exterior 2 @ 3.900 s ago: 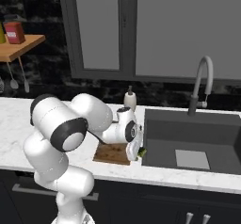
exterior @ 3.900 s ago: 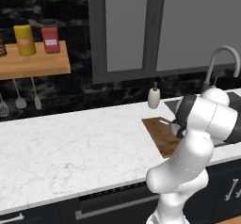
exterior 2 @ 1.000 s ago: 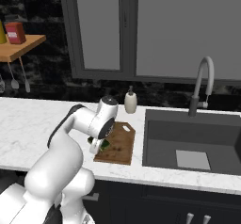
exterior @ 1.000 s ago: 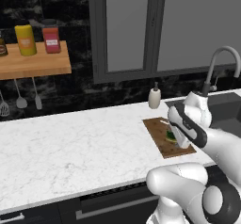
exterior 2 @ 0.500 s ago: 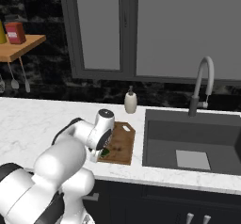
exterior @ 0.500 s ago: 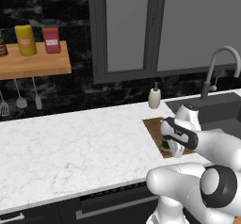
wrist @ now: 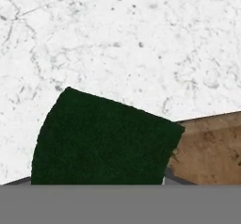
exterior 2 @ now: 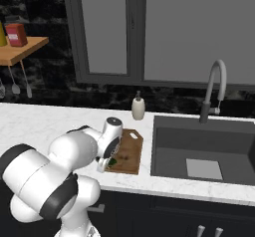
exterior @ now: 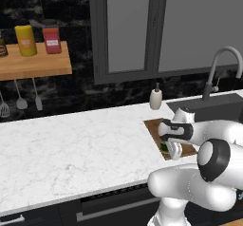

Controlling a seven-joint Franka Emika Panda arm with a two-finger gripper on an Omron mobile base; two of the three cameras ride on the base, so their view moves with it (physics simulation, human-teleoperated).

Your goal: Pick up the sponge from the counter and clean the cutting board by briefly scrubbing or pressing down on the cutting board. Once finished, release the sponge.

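Observation:
The dark green sponge (wrist: pixel 103 138) fills the lower hand view, close against the hand. My gripper (exterior: pixel 171 151) is shut on it and points down at the near left corner of the brown cutting board (exterior: pixel 153 125). From the right base view, the sponge (exterior 2: pixel 112 162) shows as a green patch under the gripper (exterior 2: pixel 106 164), at the near left edge of the cutting board (exterior 2: pixel 130 151). In the hand view the cutting board (wrist: pixel 212 148) lies to the right and the white marble counter (wrist: pixel 117 30) lies beyond. The fingertips are hidden by the sponge.
A white soap dispenser (exterior: pixel 155 98) stands behind the board. The dark sink (exterior 2: pixel 199 146) with its faucet (exterior 2: pixel 214 89) lies just right of the board. A wooden wall shelf (exterior: pixel 33 63) with jars hangs at the far left, utensils below it.
The hand has carried the sponge over the board toward its near left corner and dipped lower. The elbow has swung further in front of the base.

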